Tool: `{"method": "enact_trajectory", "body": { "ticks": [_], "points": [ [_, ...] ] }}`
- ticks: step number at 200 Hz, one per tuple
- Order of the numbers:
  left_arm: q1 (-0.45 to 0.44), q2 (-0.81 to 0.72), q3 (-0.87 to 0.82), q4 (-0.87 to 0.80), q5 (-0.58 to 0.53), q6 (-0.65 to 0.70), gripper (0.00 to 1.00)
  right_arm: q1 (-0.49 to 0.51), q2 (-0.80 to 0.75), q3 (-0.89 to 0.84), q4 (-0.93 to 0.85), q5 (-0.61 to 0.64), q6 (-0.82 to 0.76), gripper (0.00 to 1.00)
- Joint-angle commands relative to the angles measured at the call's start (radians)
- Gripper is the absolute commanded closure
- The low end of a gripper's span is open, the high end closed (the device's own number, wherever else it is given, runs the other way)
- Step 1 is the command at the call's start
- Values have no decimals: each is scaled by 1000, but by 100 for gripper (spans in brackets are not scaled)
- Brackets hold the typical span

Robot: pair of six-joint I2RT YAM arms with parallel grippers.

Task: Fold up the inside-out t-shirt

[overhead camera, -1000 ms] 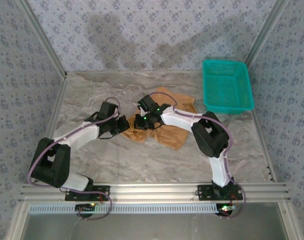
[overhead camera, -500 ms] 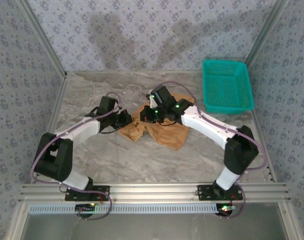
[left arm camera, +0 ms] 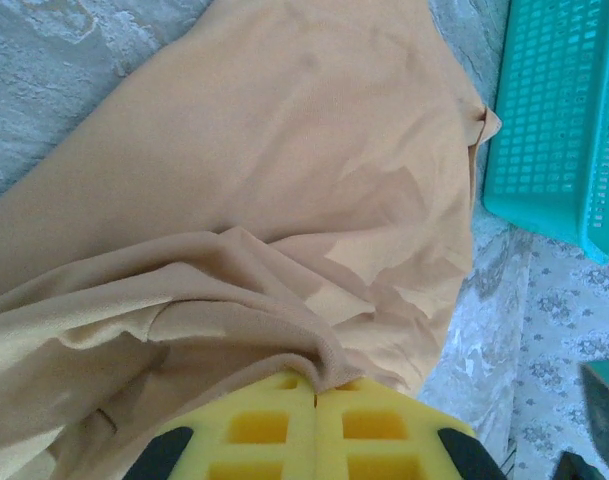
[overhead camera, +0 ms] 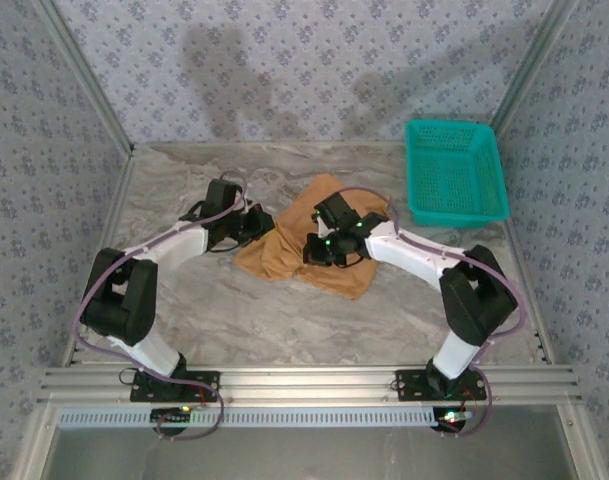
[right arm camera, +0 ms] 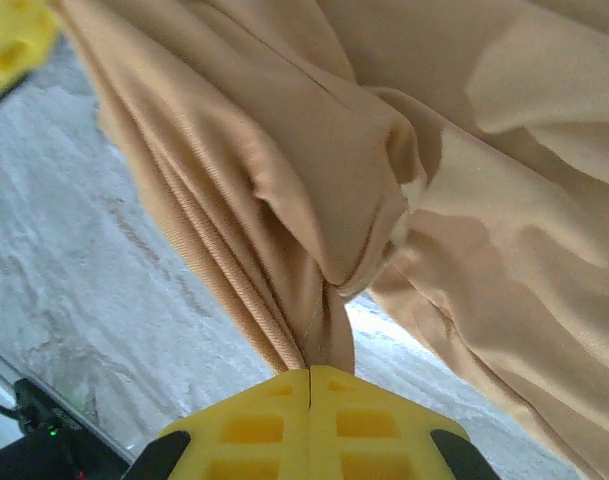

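Basket (overhead camera: pixel 456 170) far right; near table (overhead camera: pixel 284 322) bare

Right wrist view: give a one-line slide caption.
Right tool pinches a bunched fold of tan t-shirt over the table.

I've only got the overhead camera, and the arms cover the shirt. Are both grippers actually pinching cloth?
Observer: The right gripper is. On its wrist camera the yellow pads are pressed together on a bunched fold of the t-shirt.
Operator: And the left?
Observer: The left gripper has its pads together too, with a rolled edge of cloth caught at their tips.
Operator: Which part has the right one got?
Observer: It looks like a hem; a stitched edge runs down the fold into the pads.
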Motion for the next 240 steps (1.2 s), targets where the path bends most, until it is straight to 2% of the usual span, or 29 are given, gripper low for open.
{"method": "enact_trajectory", "body": {
  "ticks": [1,32,59,79,101,126,138,146,159,176,208,240],
  "points": [
    [-22,-30,-11,-37,-36,57,85,-4,-22,52,3,-7,15,100],
    [-49,-104,-62,-35,-55,126,57,-7,-83,157,-26,-48,37,100],
    [-57,-172,-118,34,-19,161,38,-8,-114,220,-27,-76,62,100],
    [-66,-202,-145,91,14,156,30,-7,-101,241,-29,-86,71,100],
    [-73,-206,-149,125,28,141,30,-6,-76,237,-18,-93,85,100],
    [-83,-174,-148,162,47,111,32,-7,-46,235,-8,-99,98,100],
    [-85,-148,-148,187,57,91,39,-9,-29,236,-5,-92,100,100],
    [-87,-130,-148,209,65,76,51,-13,-14,239,-4,-84,100,100],
    [-88,-100,-151,259,89,41,76,-28,13,241,-2,-75,101,100],
    [-88,-72,-147,280,102,24,100,-62,61,257,3,-84,114,100],
    [-80,-87,-143,194,66,75,100,-121,199,345,-2,-102,137,100],
    [-50,-119,-180,169,61,92,100,-109,340,447,1,-178,154,100]
  ]
}}
